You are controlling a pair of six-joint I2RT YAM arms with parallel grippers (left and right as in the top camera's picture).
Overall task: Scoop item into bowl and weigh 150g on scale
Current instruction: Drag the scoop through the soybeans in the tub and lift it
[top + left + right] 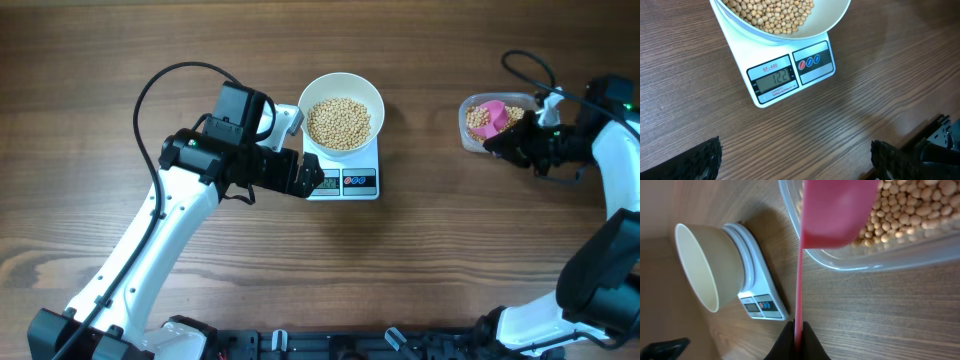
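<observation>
While the left claw (pixel 796 164) hovers wide open and empty to read the scale (pixel 771 80), the right claw (pixel 797 340) clamps the scoop (pixel 837 210), likely reloading beans (pixel 910 215).

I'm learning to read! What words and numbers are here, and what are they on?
"SF-400": on the scale, above its screen.
"122": on the screen, as best I can read.
Tiny print under the screen: too small to read.
Three round buttons: signs too blurred to read.
</observation>
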